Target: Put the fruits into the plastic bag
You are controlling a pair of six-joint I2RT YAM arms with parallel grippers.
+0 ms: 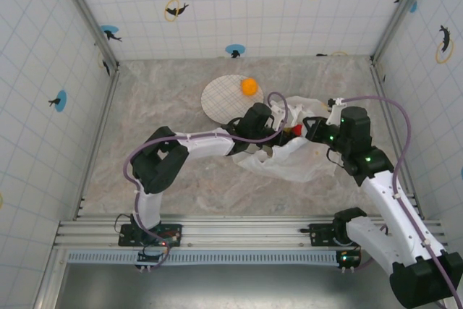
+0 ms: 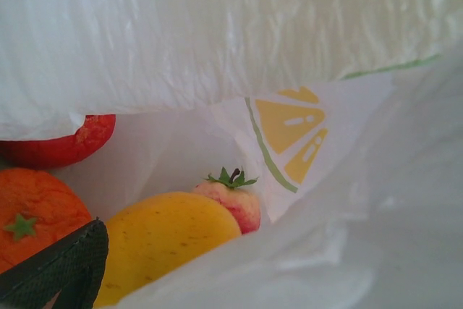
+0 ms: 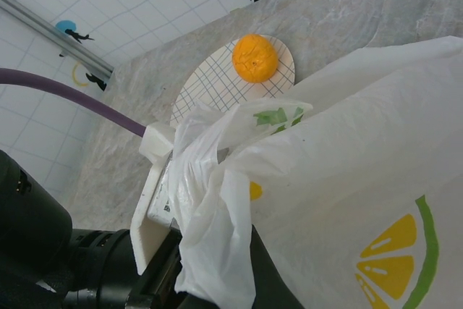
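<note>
The crinkly translucent white plastic bag (image 1: 289, 161) surrounds the left gripper (image 1: 282, 129). Its one visible dark finger (image 2: 61, 265) lies just beside a yellow fruit (image 2: 166, 236), and the fingers are spread wide. The right gripper (image 1: 312, 129) is clamped on the bag's rim. Beyond both, a round orange fruit (image 1: 249, 86) sits on a white grid-patterned plate (image 1: 221, 99), on a grey marbled tabletop (image 1: 166, 106) inside dolphin-stickered tiled walls (image 1: 239, 5).

- The left arm (image 1: 195, 142) rises from its base, folds sharply at the elbow and runs rightward, nearly level, to a wrist near mid-scene.
- The left gripper (image 1: 276, 132) tips downward. One of its dark fingers (image 2: 69, 265) sits in the wrist view's lower-left corner, well off centre, with the jaws apart.
- The right arm (image 1: 391, 200) leans up and leftward from its base.
- The right gripper (image 1: 312, 129) faces the left one, close by, pinched tight on the plastic bag (image 1: 296, 164).
</note>
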